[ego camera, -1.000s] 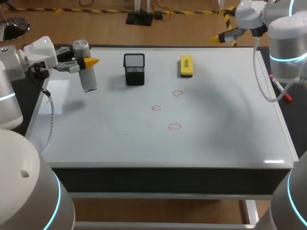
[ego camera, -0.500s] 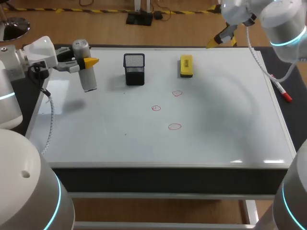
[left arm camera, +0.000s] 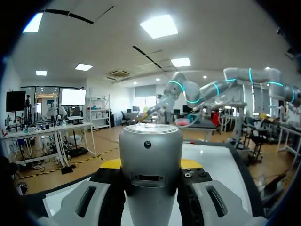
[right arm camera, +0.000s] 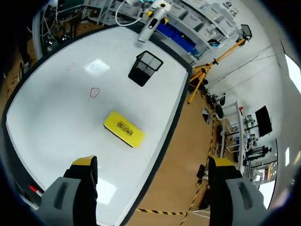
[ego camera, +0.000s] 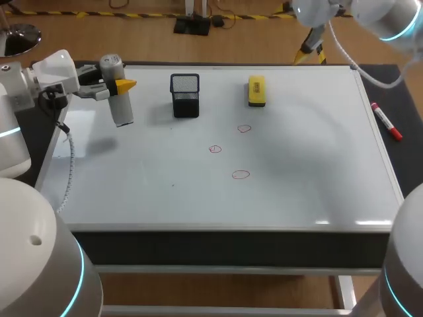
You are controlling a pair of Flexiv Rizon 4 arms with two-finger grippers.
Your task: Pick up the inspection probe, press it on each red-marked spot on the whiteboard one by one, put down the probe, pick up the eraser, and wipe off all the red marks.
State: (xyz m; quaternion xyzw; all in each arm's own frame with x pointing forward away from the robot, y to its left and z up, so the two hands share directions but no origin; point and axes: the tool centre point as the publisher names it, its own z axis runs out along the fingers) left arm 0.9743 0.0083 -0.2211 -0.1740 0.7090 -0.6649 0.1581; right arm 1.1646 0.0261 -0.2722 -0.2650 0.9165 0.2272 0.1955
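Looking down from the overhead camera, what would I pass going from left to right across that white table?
inspection probe, held off the board in the left gripper → black mesh cup → yellow eraser → right gripper, open, over the far edge → red marker pen

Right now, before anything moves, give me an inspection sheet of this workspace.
Surface: white whiteboard, three red circled marks unwiped.
Job's things: grey cylindrical probe held above the board's left rear; yellow block eraser lying at rear.
Clutter: black mesh cup; red marker pen beside the right edge.
Grippers: left pincer shut on probe; right pincer open, empty, near the rear edge.
Cables: grey cable hanging from left arm.
Surroundings: wooden floor with yellow-black tape, shelves and desks.
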